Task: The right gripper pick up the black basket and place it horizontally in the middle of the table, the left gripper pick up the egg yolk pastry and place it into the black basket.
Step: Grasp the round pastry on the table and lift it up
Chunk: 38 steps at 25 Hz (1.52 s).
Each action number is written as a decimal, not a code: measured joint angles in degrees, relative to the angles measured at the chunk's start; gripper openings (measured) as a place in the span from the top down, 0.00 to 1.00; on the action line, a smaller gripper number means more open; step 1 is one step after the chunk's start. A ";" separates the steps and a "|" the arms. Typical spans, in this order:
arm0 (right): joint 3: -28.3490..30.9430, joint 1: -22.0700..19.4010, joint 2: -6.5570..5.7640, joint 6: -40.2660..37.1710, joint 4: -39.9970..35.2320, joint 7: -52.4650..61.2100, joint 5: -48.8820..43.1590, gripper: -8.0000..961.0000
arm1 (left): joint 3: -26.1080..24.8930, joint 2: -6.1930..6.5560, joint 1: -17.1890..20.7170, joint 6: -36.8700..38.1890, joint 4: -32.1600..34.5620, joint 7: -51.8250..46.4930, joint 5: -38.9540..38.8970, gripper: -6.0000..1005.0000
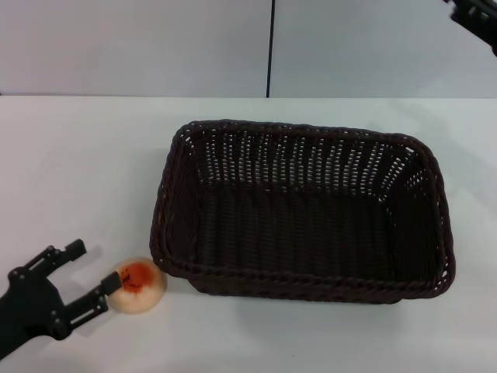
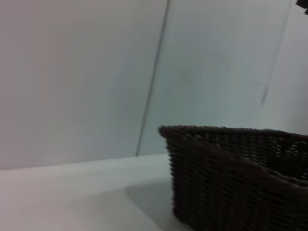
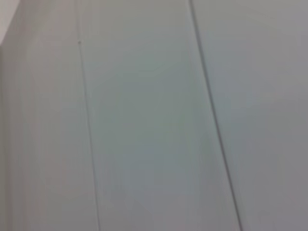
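The black basket (image 1: 303,210) sits upright and lengthwise across the middle of the white worktop (image 1: 78,155), its open top facing up and its woven interior holding nothing. At the near left corner, the left gripper (image 1: 92,273) rests low over the worktop with its two thin fingers spread apart; the tip of the nearer finger (image 1: 99,289) touches the left side of the egg yolk pastry (image 1: 137,285), while the farther finger stands clear of it. The pastry lies on the worktop just beside the basket's near left corner, glazed top up. The right gripper (image 1: 474,17) shows only as a dark edge at the far right, raised well away from the basket; whether it is apart or together cannot be told. From the left wrist, one basket corner (image 2: 231,173) stands before a pale wall.
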 joint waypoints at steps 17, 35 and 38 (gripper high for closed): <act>2.58 0.56 -0.05 -5.69 13.00 -5.79 7.64 0.25 | 8.35 -0.37 -2.88 -8.62 -5.07 -0.85 -0.17 0.25; 7.92 0.23 -0.11 -16.67 33.92 -15.22 31.13 0.25 | -5.12 0.10 -1.91 -5.48 -3.70 -0.51 -0.62 0.66; 8.79 -0.06 -0.10 -16.72 35.29 -15.23 31.15 0.25 | -7.91 0.12 -1.79 -2.79 -2.30 -0.58 -0.65 0.70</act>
